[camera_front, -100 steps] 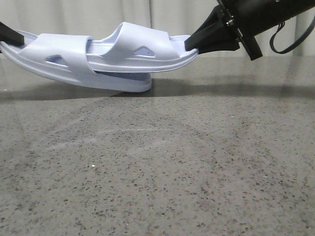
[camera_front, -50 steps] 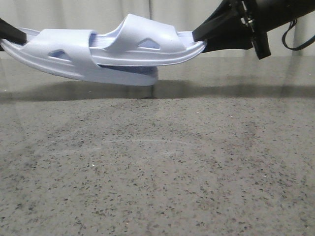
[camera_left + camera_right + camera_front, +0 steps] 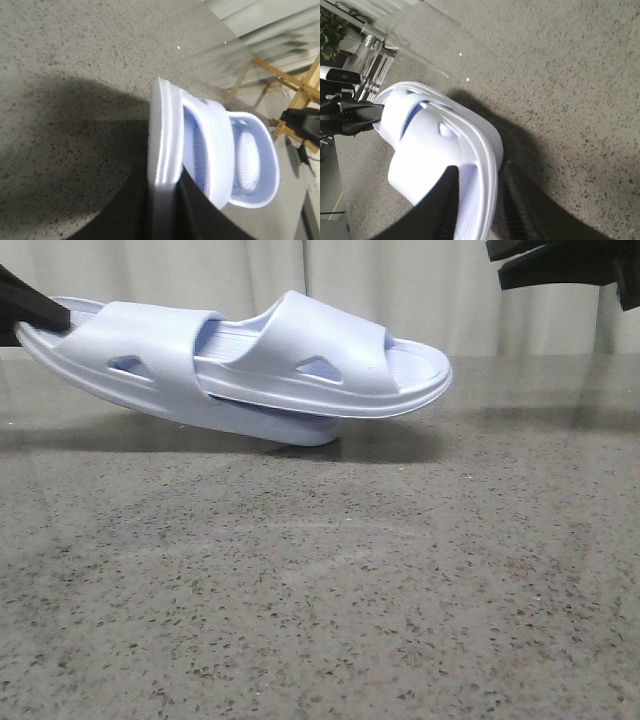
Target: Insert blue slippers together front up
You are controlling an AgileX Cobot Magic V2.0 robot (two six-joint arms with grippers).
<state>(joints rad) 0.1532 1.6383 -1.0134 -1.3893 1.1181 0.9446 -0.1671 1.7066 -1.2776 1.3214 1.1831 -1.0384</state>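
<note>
Two pale lavender-blue slippers are nested: the right slipper [image 3: 330,365] has its heel pushed under the strap of the left slipper [image 3: 130,360]. The pair hangs tilted, low over the table. My left gripper [image 3: 30,310] is shut on the left slipper's toe rim; the left wrist view shows its fingers [image 3: 165,175] pinching that rim [image 3: 162,135], with the other slipper [image 3: 250,165] beyond. My right gripper [image 3: 497,265] is open at the top right, clear of the right slipper's toe. In the right wrist view its spread fingers [image 3: 480,170] frame the slipper [image 3: 435,145].
The dark speckled tabletop [image 3: 350,580] fills the foreground, with pale curtains [image 3: 400,280] behind it. A wooden frame [image 3: 280,80] stands beyond the table's edge. A plant [image 3: 332,30] and a metal stand [image 3: 375,65] are off to the side.
My right gripper has let go of the right slipper's toe and drawn back up and to the right. The nested pair, held by the left gripper alone, has shifted right and its free end has dropped.
</note>
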